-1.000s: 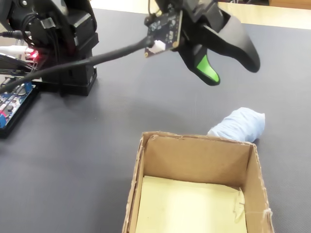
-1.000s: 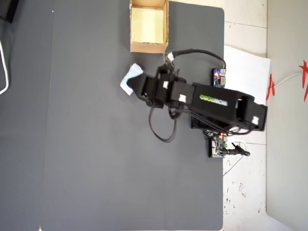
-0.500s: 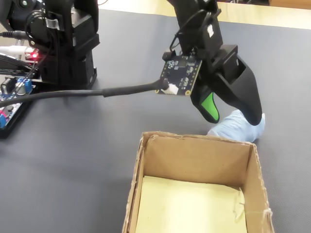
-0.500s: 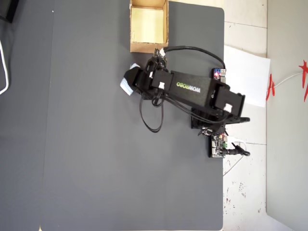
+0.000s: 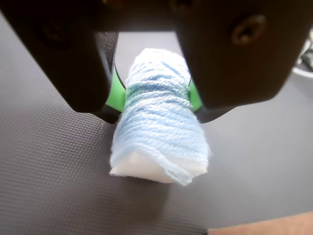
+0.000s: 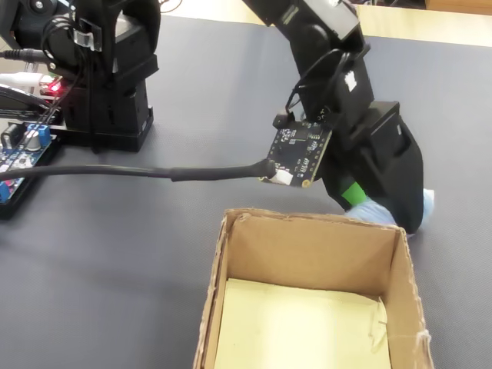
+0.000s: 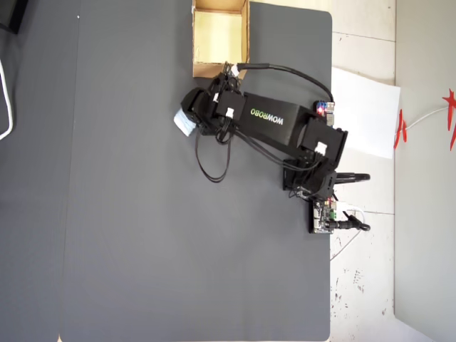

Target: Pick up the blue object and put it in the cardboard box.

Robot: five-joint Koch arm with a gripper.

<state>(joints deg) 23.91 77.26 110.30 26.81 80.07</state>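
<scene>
Having dropped from above within the last second, the gripper [image 5: 156, 95] now straddles the blue object [image 5: 157, 128] on the counter [image 5: 44, 186], jaws narrow, pads touching; cardboard box [image 7: 221, 37] lies at one o'clock overhead.

I get bright, even light in all views. The wrist view blurs the gripper [image 5: 155, 98] housing up close; the yarn [image 5: 159, 117] stays sharp and shadows fall soft.

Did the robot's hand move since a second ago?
Yes. In the fixed view the hand came down from a little above the mat onto the blue object, just behind the box.
</scene>
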